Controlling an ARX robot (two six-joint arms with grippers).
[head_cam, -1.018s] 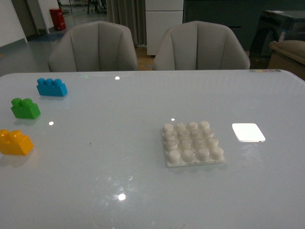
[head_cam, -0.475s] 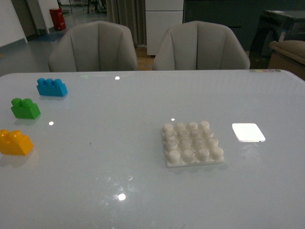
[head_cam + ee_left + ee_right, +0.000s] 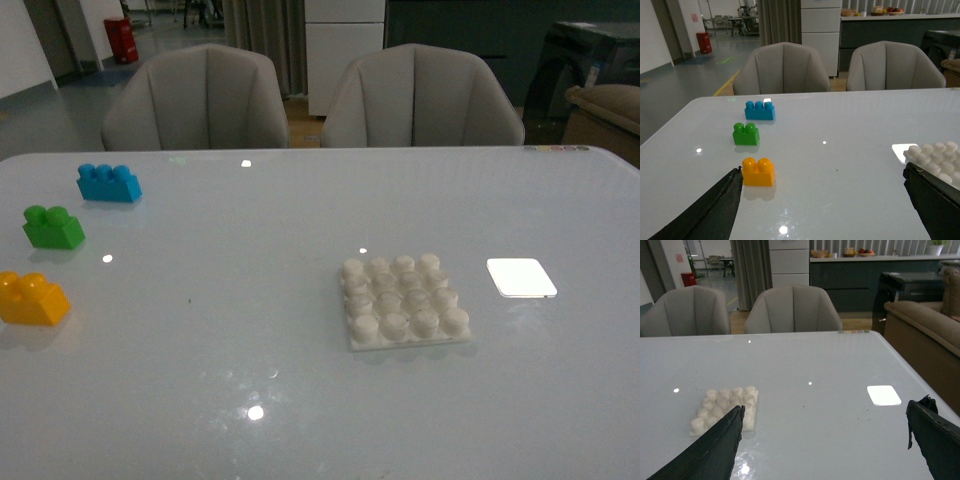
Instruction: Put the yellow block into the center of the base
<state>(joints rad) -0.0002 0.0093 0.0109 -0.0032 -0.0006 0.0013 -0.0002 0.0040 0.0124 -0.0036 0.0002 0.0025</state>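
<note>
Nothing done yet: our left end effector (image 3: 822, 172) gapes released, yellow two-stud plastic brick (image 3: 758, 171) ungrasped just ahead, square white studded plastic base (image 3: 405, 300) bare.

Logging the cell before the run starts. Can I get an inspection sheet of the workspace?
Surface: glossy white table, with light glints.
Job's things: yellow block at the left edge, upright, on its own; base right of center, studs bare.
Clutter: green brick and blue brick in a row beyond the yellow block; bright white square right of the base.
End effectors: left end effector and right end effector both open, empty, above the table.
Cables: nothing seen.
Surroundings: two chairs behind the table; sofa to the right.
</note>
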